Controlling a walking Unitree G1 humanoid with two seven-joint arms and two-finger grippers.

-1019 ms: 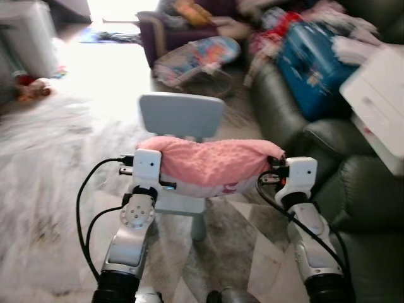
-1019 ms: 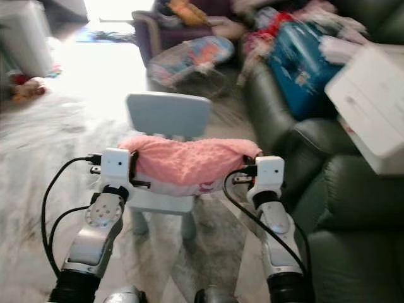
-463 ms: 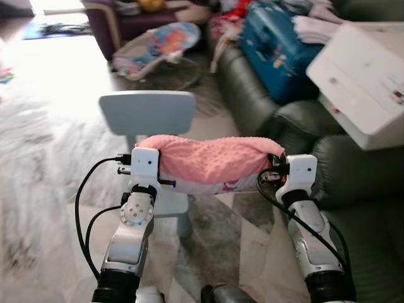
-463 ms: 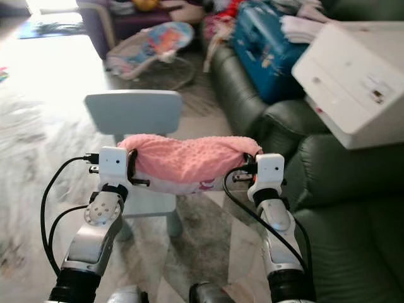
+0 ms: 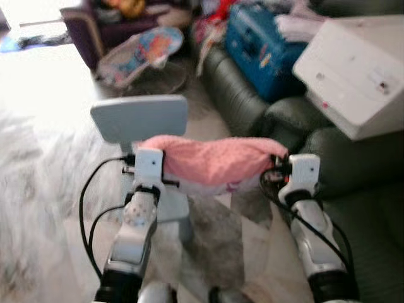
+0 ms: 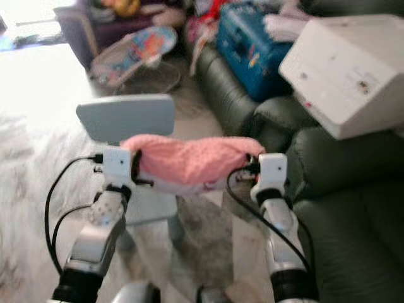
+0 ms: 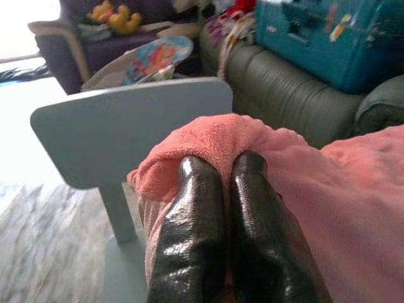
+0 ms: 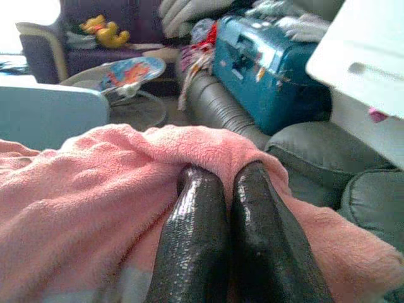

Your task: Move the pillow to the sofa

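head view: pink pillow [image 5: 214, 161] hangs between both arms above the blue chair [image 5: 140, 118], sofa [image 5: 353, 189] at right | left wrist: left end effector [image 7: 221, 173] pinching pillow edge | right wrist: right end effector [image 8: 222, 183] pinching the other edge | advice: keep both grips level, turn toward sofa slowly

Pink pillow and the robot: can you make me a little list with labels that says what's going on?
carried thing: pink pillow, fluffy, held up in the air
left gripper: fingers shut on the pillow's left end
right gripper: fingers shut on the pillow's right end
behind the pillow: small light blue chair
robot's right side: dark green sofa
on the sofa: white box and blue suitcase
farther back: baby bouncer on the floor
task status: pillow not yet on the sofa
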